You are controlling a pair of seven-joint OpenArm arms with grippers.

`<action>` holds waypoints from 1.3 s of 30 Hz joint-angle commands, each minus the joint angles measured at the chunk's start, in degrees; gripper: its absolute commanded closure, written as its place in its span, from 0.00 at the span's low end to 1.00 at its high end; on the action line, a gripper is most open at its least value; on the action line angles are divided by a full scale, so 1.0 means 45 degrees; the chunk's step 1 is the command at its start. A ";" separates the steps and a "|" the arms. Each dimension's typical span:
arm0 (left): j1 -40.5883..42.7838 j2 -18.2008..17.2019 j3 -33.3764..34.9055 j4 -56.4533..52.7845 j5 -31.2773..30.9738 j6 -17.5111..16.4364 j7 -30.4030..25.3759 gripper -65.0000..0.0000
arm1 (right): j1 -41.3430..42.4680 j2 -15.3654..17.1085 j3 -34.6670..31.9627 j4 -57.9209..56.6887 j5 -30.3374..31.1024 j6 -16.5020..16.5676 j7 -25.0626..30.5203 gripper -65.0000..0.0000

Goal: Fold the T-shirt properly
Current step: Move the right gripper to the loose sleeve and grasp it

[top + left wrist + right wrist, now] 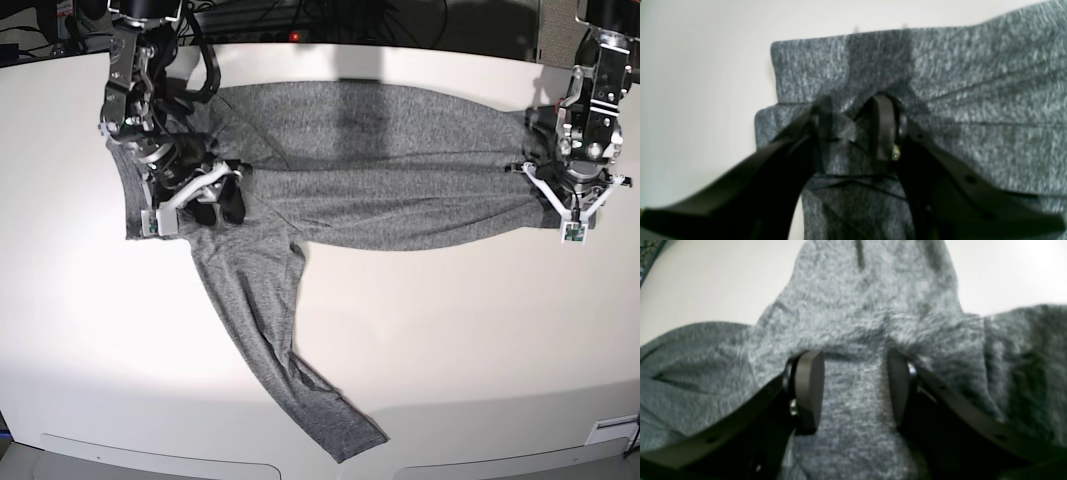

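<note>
T-shirt (370, 165) lies spread across the far half of the white tabletop (480, 340), one sleeve trailing toward the near edge | my left gripper (853, 116) is part open over its hem | my right gripper (855, 386) has its jaws apart, straddling the fabric at the shoulder end

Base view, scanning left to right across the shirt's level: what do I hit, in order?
Right gripper on the shirt's left end → T-shirt body spread across the white table → left gripper at its right end.
</note>
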 commanded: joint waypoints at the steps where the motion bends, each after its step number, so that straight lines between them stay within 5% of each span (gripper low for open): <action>1: 0.0112 -0.0102 0.0005 -0.0209 -0.0262 -0.0267 0.0952 0.70 | 0.0335 0.0063 -0.0010 -0.0151 -0.0238 -0.0107 -0.0287 0.52; 10: -0.0947 0.0306 0.0010 -0.0223 -0.0301 -0.0457 0.1447 0.70 | 0.1967 0.0063 -0.0010 -0.1477 -0.0471 -0.0107 -0.0957 0.52; 13: -0.0976 0.0253 0.0010 -0.0219 -0.0189 -0.0457 0.1671 0.70 | 0.1885 0.0102 -0.0010 -0.1345 0.0034 0.0537 -0.0967 0.52; 19: -0.1010 0.0238 0.0010 0.0539 -0.0189 -0.0457 0.2331 0.70 | 0.1826 0.0097 -0.0010 0.0942 0.1583 0.0537 -0.2356 0.52; 26: -0.1239 0.0243 0.0010 0.2637 -0.0194 -0.0457 0.2210 0.70 | 0.3055 0.0049 0.0000 0.2667 0.0937 0.0537 -0.1894 0.52; 39: -0.1787 0.0243 0.0010 0.4085 0.0622 -0.0447 0.2788 0.70 | 1.0069 0.0058 -0.0010 -0.7198 -0.2506 0.0369 0.0525 0.52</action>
